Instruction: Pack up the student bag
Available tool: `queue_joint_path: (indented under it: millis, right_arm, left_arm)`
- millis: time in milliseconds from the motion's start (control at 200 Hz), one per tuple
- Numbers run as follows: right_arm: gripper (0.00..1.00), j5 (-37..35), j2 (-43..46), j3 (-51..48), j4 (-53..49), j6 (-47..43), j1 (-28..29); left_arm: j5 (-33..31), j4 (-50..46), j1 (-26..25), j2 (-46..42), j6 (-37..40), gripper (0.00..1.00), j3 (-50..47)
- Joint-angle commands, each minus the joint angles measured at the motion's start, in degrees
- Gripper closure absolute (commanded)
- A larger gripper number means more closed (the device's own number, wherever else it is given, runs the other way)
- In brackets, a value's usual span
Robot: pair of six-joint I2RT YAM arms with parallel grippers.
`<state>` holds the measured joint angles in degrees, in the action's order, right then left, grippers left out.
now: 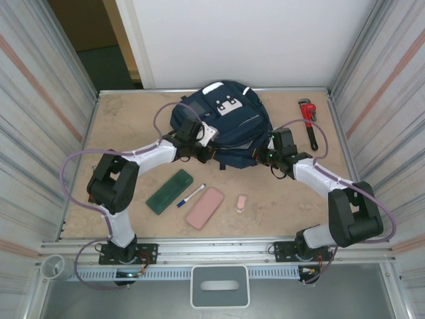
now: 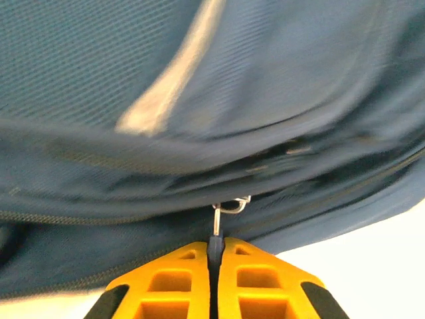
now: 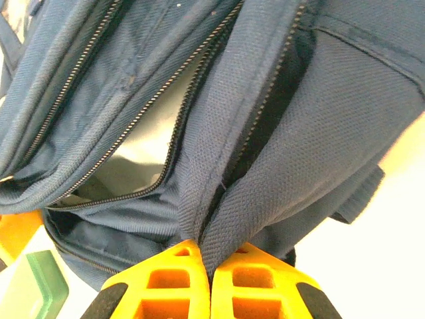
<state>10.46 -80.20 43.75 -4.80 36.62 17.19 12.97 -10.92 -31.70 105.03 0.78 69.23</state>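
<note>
Your bag (image 1: 229, 123) lies at the far middle of the table (image 1: 133, 133), navy woven cloth with pale stripes. The left wrist view adds detail: your left gripper (image 2: 216, 251) is pinched tight on the slim zip pull (image 2: 216, 227) (wire ring (image 2: 232, 206) at its top). Your right gripper (image 3: 207, 256) clamps a coarse fold of the bag beside a gaping toothed zip (image 3: 174, 136).

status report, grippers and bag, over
Left gripper shut on zipper pull. Right gripper shut on fold of student bag, one zip part open. Green case, pink case loose on table, not blocking.
</note>
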Motion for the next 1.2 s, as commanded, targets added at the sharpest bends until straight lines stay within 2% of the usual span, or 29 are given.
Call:
queue_joint_path:
  millis: [0,255,431,501,596,681,741,792,882,987,1192]
  right_arm:
    - [1.0,-5.7,3.1,-1.6,-5.5,-2.7,-2.2]
    - [1.0,-5.1,2.5,-2.6,-4.8,-2.6,-2.2]
    - [1.0,0.8,2.9,-4.1,-0.6,-2.4,-1.4]
    - [1.0,2.6,3.1,-4.7,0.8,-1.8,-0.4]
    - [1.0,4.0,2.9,-5.0,2.0,-1.3,0.8]
    - [1.0,4.3,2.8,-4.9,1.9,-1.5,1.1]
    - [0.94,4.6,2.7,-4.6,1.2,-1.9,1.0]
    - [0.87,4.4,3.2,-4.0,-0.2,-2.7,0.9]
    - [0.71,1.5,4.8,-3.3,-4.4,-3.8,-0.1]
    - [0.55,-0.8,7.0,-3.3,-8.7,-4.3,-3.0]
    - [0.45,-2.1,13.1,-6.3,-10.7,-5.3,-7.1]
  left_arm:
    - [-16.0,-5.5,5.9,-0.7,-2.7,1.0,2.1]
    - [-16.3,-6.1,10.0,-0.5,-4.9,1.0,2.8]
    - [-20.4,-8.2,10.9,2.7,-5.7,1.0,5.9]
    - [-18.7,-6.9,10.3,0.1,-5.7,0.77,4.1]
    - [-15.4,-0.3,7.6,-7.0,-4.3,0.47,-0.9]
    - [-10.3,5.0,4.2,-10.8,-1.4,0.3,-3.2]
    - [-6.5,5.8,1.5,-10.6,1.2,0.26,-2.1]
    - [-5.9,5.0,-1.5,-9.0,3.7,0.23,0.1]
    - [-8.3,1.4,-6.6,-3.6,8.2,0.21,5.9]
    - [-10.2,-2.5,-10.2,3.0,11.1,0.19,13.2]
    - [-11.7,-8.4,-12.7,12.9,14.1,0.16,24.2]
